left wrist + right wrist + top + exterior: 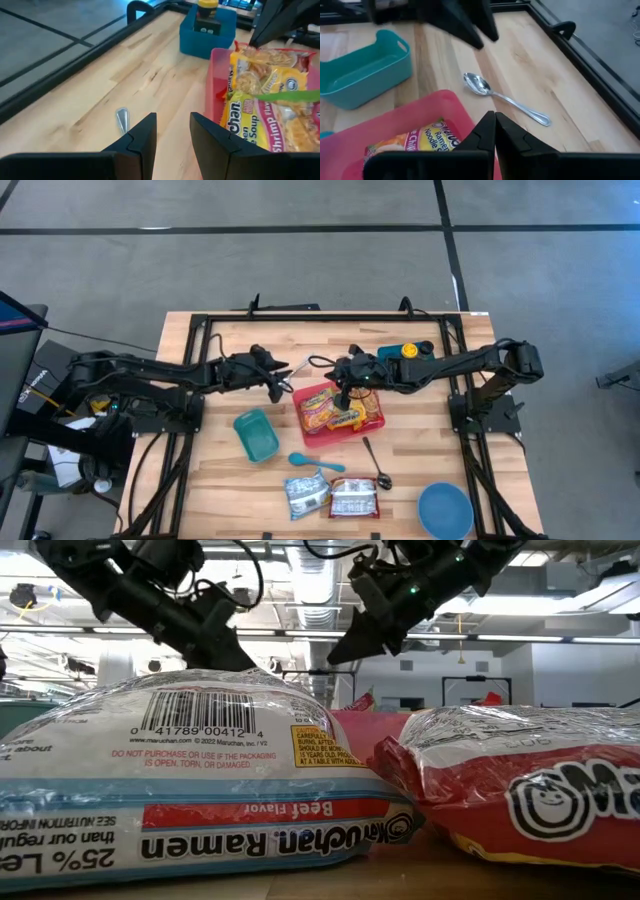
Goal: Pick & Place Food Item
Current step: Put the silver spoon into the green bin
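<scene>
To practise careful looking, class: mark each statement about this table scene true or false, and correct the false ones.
1. The pink plastic tray holds ramen packets. True.
2. The right gripper's jaws are wide open. False: they are shut, above the tray.
3. The teal plastic bin holds a ramen packet. False: it is empty.
4. A metal spoon lies on the wooden table. True.
5. The round blue bowl sits inside the tray. False: it sits apart, at the table's near right corner.

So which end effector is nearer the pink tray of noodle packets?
Right. The right end effector hangs shut directly over the pink tray; the left end effector sits just off its edge, over bare table.
</scene>
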Available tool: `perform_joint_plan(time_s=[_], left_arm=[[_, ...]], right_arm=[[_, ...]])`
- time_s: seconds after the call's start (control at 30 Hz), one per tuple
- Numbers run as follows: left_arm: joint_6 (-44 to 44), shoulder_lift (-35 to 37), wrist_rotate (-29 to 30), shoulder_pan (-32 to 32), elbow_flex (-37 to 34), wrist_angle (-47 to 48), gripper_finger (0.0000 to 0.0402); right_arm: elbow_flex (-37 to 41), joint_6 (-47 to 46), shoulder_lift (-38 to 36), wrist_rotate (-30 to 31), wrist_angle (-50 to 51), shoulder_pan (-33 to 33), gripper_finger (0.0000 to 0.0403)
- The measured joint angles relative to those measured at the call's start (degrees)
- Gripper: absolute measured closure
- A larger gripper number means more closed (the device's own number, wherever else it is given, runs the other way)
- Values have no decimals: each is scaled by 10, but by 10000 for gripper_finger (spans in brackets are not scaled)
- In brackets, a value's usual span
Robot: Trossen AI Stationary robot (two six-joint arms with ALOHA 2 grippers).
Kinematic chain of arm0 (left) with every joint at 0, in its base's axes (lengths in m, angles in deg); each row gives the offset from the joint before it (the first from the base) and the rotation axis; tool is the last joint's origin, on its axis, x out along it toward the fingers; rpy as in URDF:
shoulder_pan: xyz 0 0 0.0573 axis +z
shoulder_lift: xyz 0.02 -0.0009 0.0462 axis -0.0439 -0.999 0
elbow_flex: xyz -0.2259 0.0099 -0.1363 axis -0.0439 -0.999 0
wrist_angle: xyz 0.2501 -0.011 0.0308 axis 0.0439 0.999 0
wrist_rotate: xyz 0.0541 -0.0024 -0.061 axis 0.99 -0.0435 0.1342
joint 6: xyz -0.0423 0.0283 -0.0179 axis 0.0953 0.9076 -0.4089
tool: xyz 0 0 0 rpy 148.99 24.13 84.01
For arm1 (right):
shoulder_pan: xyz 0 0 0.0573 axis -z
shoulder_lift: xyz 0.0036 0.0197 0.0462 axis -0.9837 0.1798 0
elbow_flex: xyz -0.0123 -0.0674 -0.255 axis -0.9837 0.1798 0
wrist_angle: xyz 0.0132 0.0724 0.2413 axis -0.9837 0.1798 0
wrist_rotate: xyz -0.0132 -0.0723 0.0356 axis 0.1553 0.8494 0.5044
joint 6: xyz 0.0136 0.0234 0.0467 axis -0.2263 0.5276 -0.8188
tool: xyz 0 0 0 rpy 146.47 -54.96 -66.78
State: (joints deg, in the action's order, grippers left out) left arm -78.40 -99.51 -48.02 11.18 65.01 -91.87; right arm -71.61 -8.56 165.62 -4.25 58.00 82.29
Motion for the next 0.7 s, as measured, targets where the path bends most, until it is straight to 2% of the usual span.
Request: perform_joint_plan(time_s=[0.2,0.57,0.7], left_arm=[[1,-49,0,14,16,-7,289],[1,-71,-2,46,76,133,289],[2,-71,-41,67,103,183,289]], right_arm=[[0,-5,0,41,12,0,402],[0,-9,0,44,46,28,402],[0,-10,0,44,48,37,402]])
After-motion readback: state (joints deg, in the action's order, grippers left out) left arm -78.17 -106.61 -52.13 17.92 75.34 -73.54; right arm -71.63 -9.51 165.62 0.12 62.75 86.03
